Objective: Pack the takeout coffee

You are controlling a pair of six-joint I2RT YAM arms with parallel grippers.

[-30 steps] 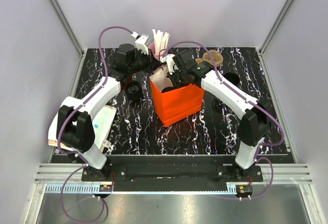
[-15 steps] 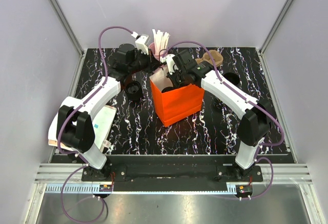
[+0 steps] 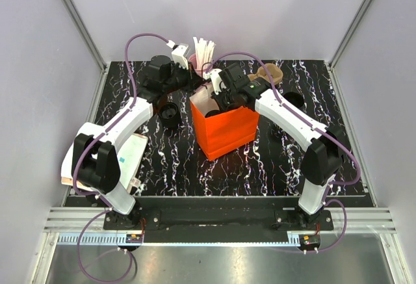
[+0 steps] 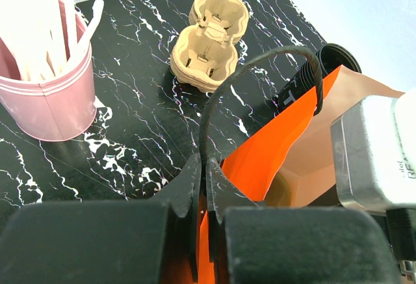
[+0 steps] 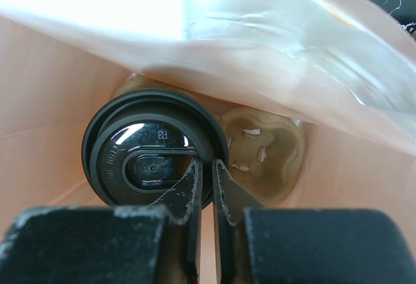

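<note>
Orange paper bag (image 3: pixel 227 134): your left gripper (image 4: pixel 202 175) is clamped on its rim, holding the mouth open.
Takeout coffee (image 5: pixel 149 154): lidded, seated in the pulp carrier (image 5: pixel 263 151) at the bag's bottom.
Right gripper (image 5: pixel 205 170): over the lid's edge, fingers almost together; whether they pinch it you cannot tell.

A black marble-patterned tabletop with white veins (image 3: pixel 169 160) sits between plain pale grey wall panels (image 3: pixel 260 11), which meet at slanting aluminium corner posts (image 3: pixel 78 21). A ribbed aluminium rail (image 3: pixel 71 222) runs along the near edge. The light is soft and even.
</note>
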